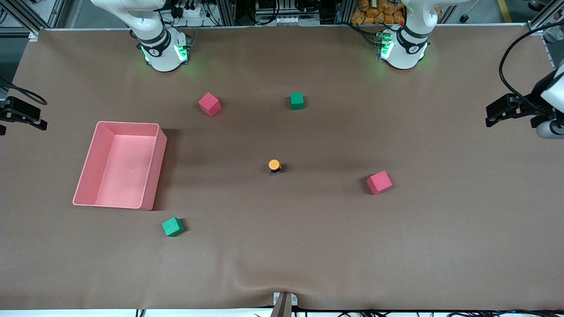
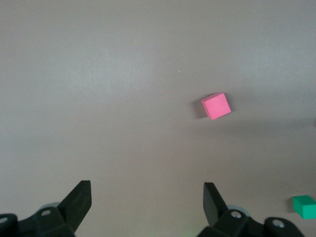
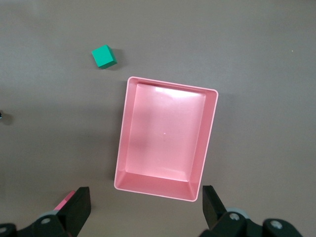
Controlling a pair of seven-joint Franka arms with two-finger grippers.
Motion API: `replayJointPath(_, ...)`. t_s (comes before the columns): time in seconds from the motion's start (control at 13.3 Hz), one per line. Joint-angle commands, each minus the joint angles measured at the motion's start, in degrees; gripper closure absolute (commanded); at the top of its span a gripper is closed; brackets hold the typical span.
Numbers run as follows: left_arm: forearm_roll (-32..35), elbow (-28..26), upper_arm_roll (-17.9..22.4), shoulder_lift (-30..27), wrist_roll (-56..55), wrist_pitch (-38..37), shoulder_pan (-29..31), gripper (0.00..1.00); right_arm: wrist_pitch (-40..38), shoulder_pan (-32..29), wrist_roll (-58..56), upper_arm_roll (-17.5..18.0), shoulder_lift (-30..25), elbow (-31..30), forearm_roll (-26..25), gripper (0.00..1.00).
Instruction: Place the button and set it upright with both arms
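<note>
The button point(image 1: 274, 166) stands orange cap up near the middle of the surface point(image 1: 308, 246), apart from every cube, with open room all round. The left tool point(image 2: 145, 197), fingers wide and holding nothing, hangs over bare table near the pink cube point(image 2: 216, 105) at its end. The right tool point(image 3: 145, 200), equally wide and unloaded, hangs over the pink bin point(image 3: 210, 123); no writing is legible.

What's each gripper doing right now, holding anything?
Left gripper: open, empty, over bare table near a pink cube.
Right gripper: open, empty, over the pink bin.

Orange-capped button point(image 1: 274, 167) upright mid-table, pink bin point(image 1: 152, 165) toward right arm's end, scattered cubes
</note>
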Motion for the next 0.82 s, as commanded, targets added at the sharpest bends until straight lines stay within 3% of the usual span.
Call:
replayJointPath(0.0, -1.66, -9.79, 0.79, -8.06, 0.86, 2.60, -0.08, 0.00, -0.56, 0.73, -0.03, -0.29, -0.90, -0.38, -0.43, 0.00)
replayJointPath(0.3, -1.92, -14.55, 5.01, -12.46, 0.86, 2.78, -4.03, 0.00, -0.82, 0.65, -0.03, -0.38, -0.90, -0.47, -0.43, 0.00)
replayJointPath(0.75, -1.92, -15.70, 4.49, -14.93, 1.03, 2.60, -4.65, 0.00, -1.96, 0.65, -0.03, -0.38, -0.90, -0.30, -0.43, 0.00)
